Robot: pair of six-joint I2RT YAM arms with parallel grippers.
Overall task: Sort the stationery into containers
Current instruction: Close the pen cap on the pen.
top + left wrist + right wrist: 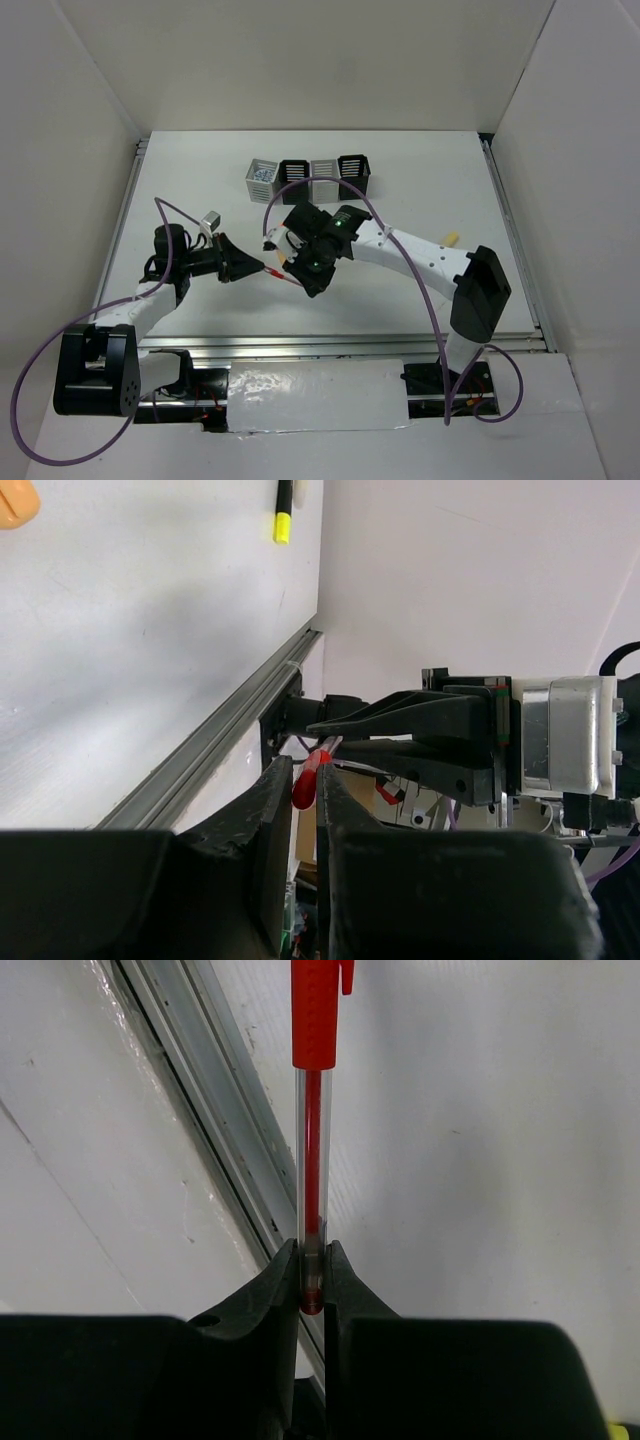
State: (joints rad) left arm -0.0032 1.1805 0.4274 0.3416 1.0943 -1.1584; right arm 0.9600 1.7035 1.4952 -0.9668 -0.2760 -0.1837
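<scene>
Step in hand: a thin red pen (313, 1140) seems to be passing from one arm to the other, above the surface (420, 290), in front of the row of four cups (308, 178).
Pen: in the right wrist view its clear barrel runs up from the fingertips to a red cap end; in the top view it shows as a short red line (279, 276) between the two arms.
Right fingers (312, 1278): nearly closed, pinching the pen's lower end.
Left fingers (305, 785): narrow, with a red end of the pen (306, 785) sitting between them; whether they press it firmly I cannot tell.
Next move: probably one arm lets go so the other can carry the pen to a cup; the release should wait until the other grip is firm, or the pen may drop.
Other items: a yellow-black highlighter (284, 510) and a peach marker (17, 502) lie on the surface in the left wrist view.
</scene>
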